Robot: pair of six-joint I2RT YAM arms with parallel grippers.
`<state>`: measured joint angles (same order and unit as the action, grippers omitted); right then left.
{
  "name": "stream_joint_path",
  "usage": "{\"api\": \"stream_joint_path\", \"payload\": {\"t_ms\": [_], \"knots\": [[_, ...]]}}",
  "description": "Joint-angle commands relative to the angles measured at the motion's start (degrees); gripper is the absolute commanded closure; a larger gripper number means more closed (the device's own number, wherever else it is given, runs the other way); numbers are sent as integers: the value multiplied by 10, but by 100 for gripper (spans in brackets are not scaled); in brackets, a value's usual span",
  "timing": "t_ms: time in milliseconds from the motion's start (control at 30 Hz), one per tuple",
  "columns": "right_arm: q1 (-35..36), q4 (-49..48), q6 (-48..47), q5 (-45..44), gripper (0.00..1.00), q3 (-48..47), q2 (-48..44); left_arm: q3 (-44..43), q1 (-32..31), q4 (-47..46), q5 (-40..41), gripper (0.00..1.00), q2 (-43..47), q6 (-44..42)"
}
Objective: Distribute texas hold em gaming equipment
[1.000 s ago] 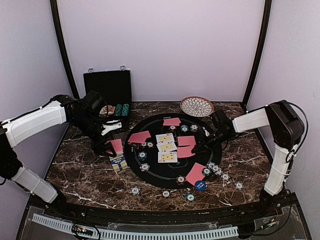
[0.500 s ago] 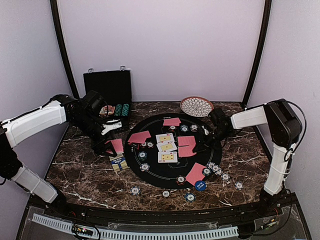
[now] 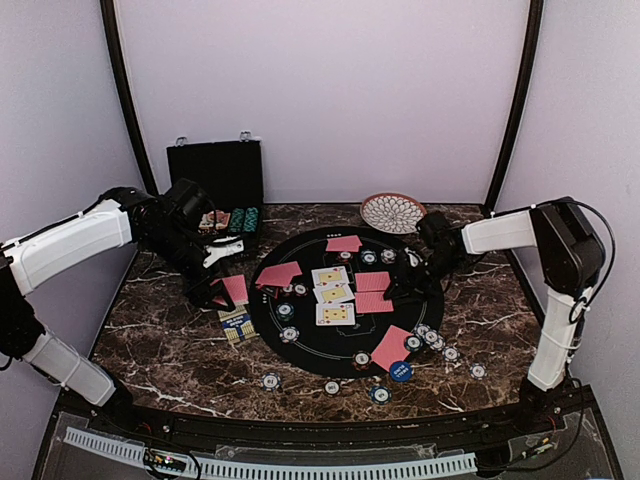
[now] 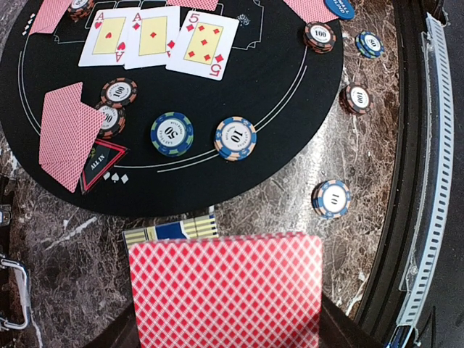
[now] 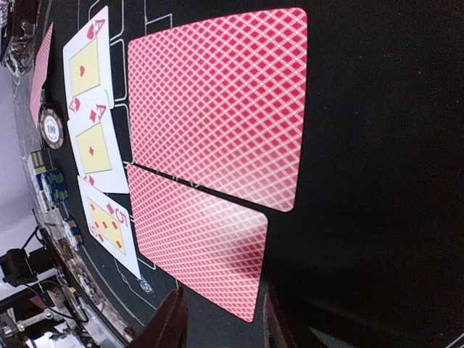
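The right fingers (image 5: 168,328) have just parted. A second ago they were pressed together and reaching lower over the right half of the black mat (image 3: 322,345); now the arm is drawing back toward the mat's far right. The fingers stand spread on either side of the near corner of the released card (image 5: 199,239). It lies flat and face down, edge to edge with a second face-down card (image 5: 217,101).

I judge this card delivered. It completes a two-card hand just right of the three face-up cards (image 4: 145,36) at the mat's centre, two aces and the five of diamonds.

The left fingers (image 4: 339,328) have not moved. They are pinching the held card (image 4: 225,290) level above the marble counter (image 3: 170,350), just left of the mat and over a blue-and-yellow packet (image 4: 174,228). It looks ready for the next deal.

The cards have a crisp red lattice back with no white border, and their faces are yellow-panelled. Striped chips (image 4: 235,138) marked 10, 50 and 100 dot the mat and the near counter. A red triangle marker (image 4: 101,156) reading ALL IN sits beside the left-hand pair, and a blue button (image 3: 401,372) lies at the mat's near right edge.
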<state>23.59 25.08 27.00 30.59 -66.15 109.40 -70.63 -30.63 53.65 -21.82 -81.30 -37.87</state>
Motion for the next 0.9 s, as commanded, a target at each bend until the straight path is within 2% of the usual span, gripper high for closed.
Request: {"api": "stream_joint_path", "payload": {"t_ms": [0, 200, 400, 600, 867], "knots": [[-1, 41, -14, -84, 59, -17, -21, 7, 3, -6, -2, 100, 17, 6], [6, 60, -13, -140, 41, -21, -58, 23, 5, -22, 22, 100, 17, 4], [15, 64, -6, -159, 27, -19, -100, 40, 25, -43, 30, 100, 23, 3], [27, 65, 3, -188, 3, -20, -139, 46, 75, -51, 27, 100, 38, -6], [53, 12, 26, -242, 2, 7, -217, 102, 122, -60, 37, 100, 73, -24]]}}
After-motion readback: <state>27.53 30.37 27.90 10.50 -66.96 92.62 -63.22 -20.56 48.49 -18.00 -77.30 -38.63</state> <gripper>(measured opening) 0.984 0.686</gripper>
